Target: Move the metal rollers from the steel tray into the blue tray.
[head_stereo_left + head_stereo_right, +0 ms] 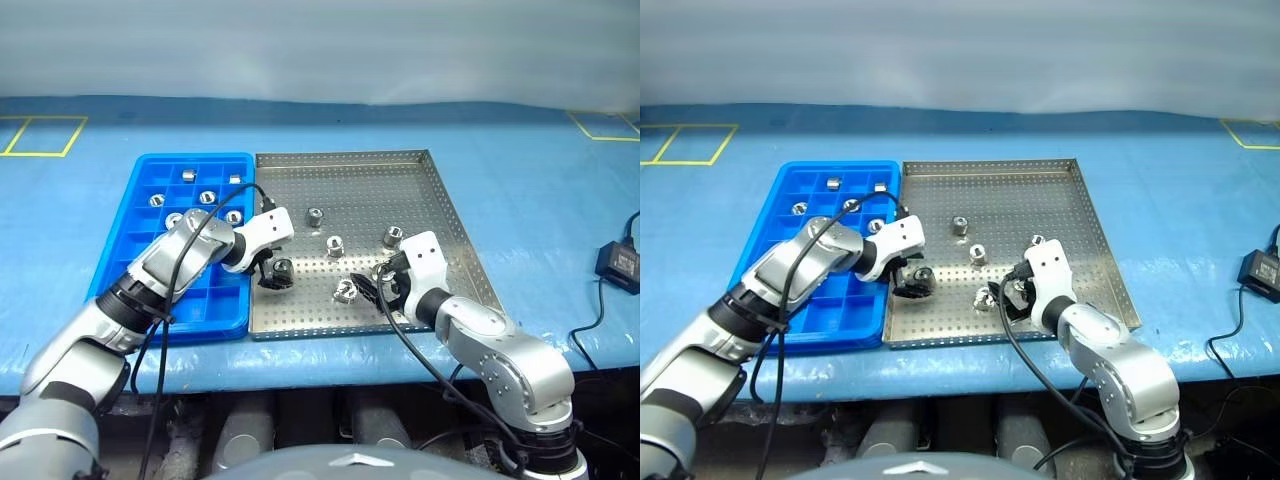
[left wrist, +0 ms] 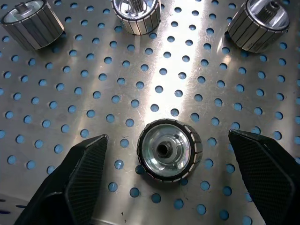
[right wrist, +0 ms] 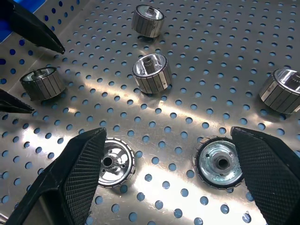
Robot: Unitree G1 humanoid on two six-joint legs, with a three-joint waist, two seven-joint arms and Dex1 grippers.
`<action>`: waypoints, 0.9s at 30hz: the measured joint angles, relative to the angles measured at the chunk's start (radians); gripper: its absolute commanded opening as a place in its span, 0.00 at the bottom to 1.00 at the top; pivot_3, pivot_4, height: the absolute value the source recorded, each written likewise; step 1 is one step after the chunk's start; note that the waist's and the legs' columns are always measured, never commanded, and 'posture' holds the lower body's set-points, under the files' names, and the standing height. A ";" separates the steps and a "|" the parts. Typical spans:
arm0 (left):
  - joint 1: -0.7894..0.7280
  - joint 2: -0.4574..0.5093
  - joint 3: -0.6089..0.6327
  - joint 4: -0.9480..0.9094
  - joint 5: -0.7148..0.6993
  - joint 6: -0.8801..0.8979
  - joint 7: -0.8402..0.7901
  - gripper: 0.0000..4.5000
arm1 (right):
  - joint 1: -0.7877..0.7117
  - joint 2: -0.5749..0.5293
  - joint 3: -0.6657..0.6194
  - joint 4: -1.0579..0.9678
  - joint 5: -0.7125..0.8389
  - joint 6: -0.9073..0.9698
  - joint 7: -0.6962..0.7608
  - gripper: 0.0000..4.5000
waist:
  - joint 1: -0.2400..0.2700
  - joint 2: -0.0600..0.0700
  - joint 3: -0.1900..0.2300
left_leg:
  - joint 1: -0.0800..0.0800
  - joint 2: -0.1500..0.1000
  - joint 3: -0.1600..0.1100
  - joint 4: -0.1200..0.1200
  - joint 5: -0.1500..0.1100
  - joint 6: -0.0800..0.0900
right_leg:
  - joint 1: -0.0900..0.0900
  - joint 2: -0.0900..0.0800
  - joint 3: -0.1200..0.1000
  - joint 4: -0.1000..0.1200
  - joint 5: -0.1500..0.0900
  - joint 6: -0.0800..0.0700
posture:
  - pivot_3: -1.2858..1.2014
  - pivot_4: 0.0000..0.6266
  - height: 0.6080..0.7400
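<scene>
The left gripper (image 2: 166, 176) hangs low over the steel tray (image 1: 400, 175), close to the tray's rim nearest the blue tray (image 1: 150, 175), its 2 black fingers (image 2: 82, 166) spread wide with 1 metal roller (image 2: 169, 150) standing on end between them, touched by neither. The left wrist view shows that roller's ribbed wall and centre hole, and 3 more rollers (image 2: 137, 14) farther along the perforated sheet; the head views give only a dark lump under the gripper there. The right gripper (image 3: 166, 180) hovers over the steel tray's near edge, fingers (image 3: 77, 176) equally splayed and holding nothing, with 2 rollers (image 3: 219, 162) lying between them on the sheet. The right wrist view also catches the left gripper's black tips flanking their roller, plus 3 other rollers beyond. From the head views, about 6 rollers (image 1: 314, 216) remain scattered in the steel tray, and about 6 rollers (image 1: 187, 176) already sit in single compartments at the blue tray's far end, which abuts the steel tray.
</scene>
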 measured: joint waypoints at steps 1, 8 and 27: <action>-0.007 -0.001 -0.007 0.010 0.011 -0.009 -0.014 0.80 | 0.001 0.001 0.003 0.000 0.000 0.000 -0.001 1.00 | -0.001 0.000 0.000 | 0.000 0.000 0.000 0.000 0.000 0.000 | 0.000 0.000 0.001 0.000 0.000 0.000 | 0.52 0.24 1.00; -0.032 -0.008 -0.036 0.037 0.078 -0.064 -0.087 0.37 | 0.003 0.002 0.009 -0.001 0.000 -0.003 -0.007 1.00 | -0.003 0.000 0.000 | 0.000 0.000 0.001 0.001 0.000 0.000 | 0.000 0.000 0.001 0.000 0.000 0.000 | 0.52 0.24 1.00; 0.337 -0.342 0.658 -0.298 0.091 0.103 0.607 0.37 | -0.068 -0.023 0.098 0.014 -0.032 -0.032 0.001 1.00 | -0.011 0.001 0.000 | -0.001 0.000 0.000 0.005 0.000 0.003 | 0.001 -0.002 0.001 0.001 0.004 0.006 | 0.55 0.24 1.00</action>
